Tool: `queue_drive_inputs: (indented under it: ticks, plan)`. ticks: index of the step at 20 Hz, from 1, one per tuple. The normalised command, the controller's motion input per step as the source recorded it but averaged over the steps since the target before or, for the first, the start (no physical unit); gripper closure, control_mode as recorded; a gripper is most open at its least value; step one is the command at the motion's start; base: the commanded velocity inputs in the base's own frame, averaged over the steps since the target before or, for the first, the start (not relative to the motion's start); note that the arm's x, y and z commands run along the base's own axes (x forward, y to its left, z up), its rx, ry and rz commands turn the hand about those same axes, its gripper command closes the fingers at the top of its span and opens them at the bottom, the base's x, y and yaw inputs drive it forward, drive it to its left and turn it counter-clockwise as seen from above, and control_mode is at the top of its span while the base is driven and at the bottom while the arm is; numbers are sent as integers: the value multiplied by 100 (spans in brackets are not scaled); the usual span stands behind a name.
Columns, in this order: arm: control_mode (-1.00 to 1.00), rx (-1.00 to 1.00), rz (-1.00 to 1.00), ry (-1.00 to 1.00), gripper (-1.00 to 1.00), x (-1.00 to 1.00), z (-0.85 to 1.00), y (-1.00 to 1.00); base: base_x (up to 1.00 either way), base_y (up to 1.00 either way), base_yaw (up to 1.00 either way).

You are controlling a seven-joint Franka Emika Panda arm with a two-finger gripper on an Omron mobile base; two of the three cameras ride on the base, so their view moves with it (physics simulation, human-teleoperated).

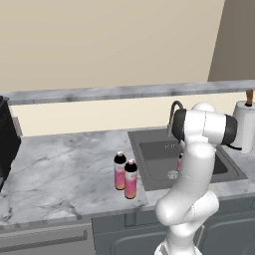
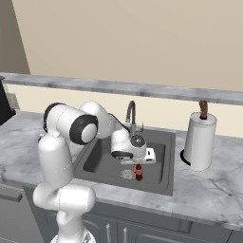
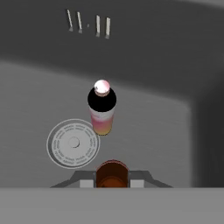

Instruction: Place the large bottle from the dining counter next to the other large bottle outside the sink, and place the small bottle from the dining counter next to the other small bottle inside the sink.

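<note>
My gripper (image 2: 138,165) reaches down into the sink (image 2: 102,159) and is shut on the neck of the small bottle (image 2: 138,173), dark brown with a red label. In the hand view its brown top (image 3: 112,173) sits between my fingertips (image 3: 137,183). It hangs upright, low over the basin floor, beside the round drain (image 3: 73,143). The other small bottle (image 3: 102,110), pale pink with a dark shoulder, stands upright just beyond it. Two large bottles (image 1: 119,171) (image 1: 130,178) stand side by side on the counter left of the sink (image 1: 154,172). The dining counter is out of view.
The curved faucet (image 2: 130,114) rises behind the basin, close above my hand. A paper towel roll (image 2: 199,142) stands on the counter right of the sink. A dark appliance (image 1: 6,142) sits at the far left. The marble counter (image 1: 60,169) stretches left of the bottles.
</note>
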Motion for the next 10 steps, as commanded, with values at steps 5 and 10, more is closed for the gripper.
queue_drive_inputs:
  ticks: [5,10]
  plan:
    - [-100,1,2,0,100,15,-15,-3,0,0,0]
    - [-100,1,2,0,100,14,-14,-5,0,0,0]
